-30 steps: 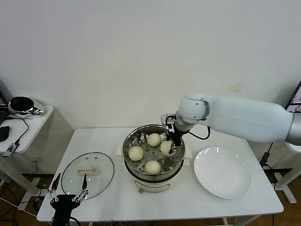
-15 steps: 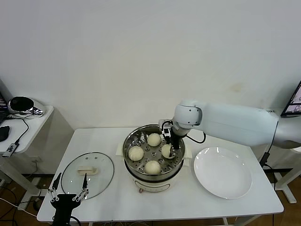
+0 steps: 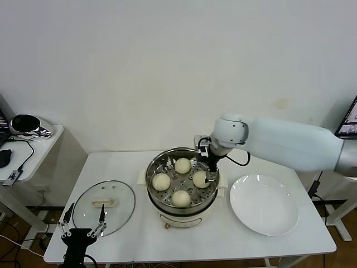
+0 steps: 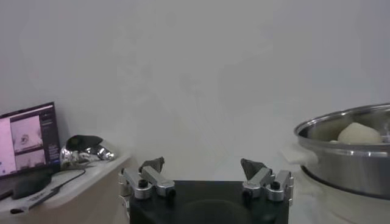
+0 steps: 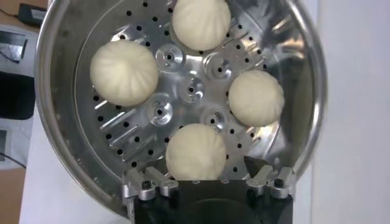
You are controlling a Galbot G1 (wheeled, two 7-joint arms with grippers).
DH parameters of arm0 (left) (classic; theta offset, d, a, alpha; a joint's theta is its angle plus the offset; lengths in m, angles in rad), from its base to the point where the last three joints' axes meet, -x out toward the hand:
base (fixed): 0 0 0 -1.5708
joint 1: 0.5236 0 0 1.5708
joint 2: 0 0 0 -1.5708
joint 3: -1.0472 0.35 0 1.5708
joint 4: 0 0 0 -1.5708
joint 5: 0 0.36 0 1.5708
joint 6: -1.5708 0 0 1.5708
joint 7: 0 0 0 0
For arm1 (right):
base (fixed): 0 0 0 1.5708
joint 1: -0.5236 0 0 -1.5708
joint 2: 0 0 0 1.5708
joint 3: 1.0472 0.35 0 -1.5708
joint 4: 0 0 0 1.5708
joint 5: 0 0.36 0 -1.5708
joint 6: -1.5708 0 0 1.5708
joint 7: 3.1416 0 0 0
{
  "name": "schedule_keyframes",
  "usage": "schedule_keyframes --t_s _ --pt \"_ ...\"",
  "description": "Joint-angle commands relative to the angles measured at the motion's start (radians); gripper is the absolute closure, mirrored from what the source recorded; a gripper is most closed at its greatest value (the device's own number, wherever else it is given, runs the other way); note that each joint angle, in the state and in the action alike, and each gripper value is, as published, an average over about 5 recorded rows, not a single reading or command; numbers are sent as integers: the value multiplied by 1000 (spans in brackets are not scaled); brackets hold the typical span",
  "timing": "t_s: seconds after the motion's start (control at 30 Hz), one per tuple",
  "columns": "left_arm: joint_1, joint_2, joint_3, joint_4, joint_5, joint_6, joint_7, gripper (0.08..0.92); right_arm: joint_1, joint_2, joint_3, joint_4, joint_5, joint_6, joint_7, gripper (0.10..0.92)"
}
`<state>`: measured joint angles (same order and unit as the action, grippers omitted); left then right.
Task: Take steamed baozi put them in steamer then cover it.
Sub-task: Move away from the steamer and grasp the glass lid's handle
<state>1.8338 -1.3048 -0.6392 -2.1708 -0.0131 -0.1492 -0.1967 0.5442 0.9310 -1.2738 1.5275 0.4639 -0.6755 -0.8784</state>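
Four cream-white baozi lie on the perforated tray of the steamer point(image 3: 167, 215): far point(image 3: 183, 165), left point(image 3: 161, 181), right point(image 3: 199, 178) and near point(image 3: 181, 197). My right gripper point(image 3: 210, 172) hangs open over the steamer's right rim, just beside the right bun and holding nothing. In the right wrist view the open gripper point(image 5: 201, 175) sits above one bun point(image 5: 196, 152), with the other three beyond it on the tray point(image 5: 189, 91). The glass cover point(image 3: 120, 215) with its cream handle lies flat on the table at the left. My left gripper point(image 3: 82, 228) is parked open at the table's front-left edge, near the cover.
A flat white plate point(image 3: 264, 204) lies right of the steamer. A side table point(image 3: 33, 148) with dark objects stands off to the left. The left wrist view shows the open left gripper point(image 4: 202, 165) and the steamer's wall point(image 4: 344, 161).
My right gripper set the fourth bun down on the tray's right side, let go of it and drew back a little towards the right rim. The left arm has not moved.
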Motion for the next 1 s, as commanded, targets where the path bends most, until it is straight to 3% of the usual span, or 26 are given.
schedule_keyframes --t_s 0.03,0.2,0.43,0.53,0.73,1.0 --pt "-5 3 0 7 0 0 -1 177 -70 -227 199 214 145 29 203 203" --pt "-10 5 -1 24 0 0 -3 177 -415 -428 464 349 160 314 579 203" --pt "-8 3 -1 51 21 -1 -10 177 -1195 -496 1110 462 64 598 765 203" --pt "-10 -1 6 66 38 -3 -19 177 -1496 -407 1391 463 -39 702 798 203" --pt "-19 -7 12 101 144 -17 -65 177 -1831 -33 1790 434 -267 865 774 203" --pt "-75 19 -90 207 621 -27 -79 177 -1979 332 2098 494 -281 887 713 203"
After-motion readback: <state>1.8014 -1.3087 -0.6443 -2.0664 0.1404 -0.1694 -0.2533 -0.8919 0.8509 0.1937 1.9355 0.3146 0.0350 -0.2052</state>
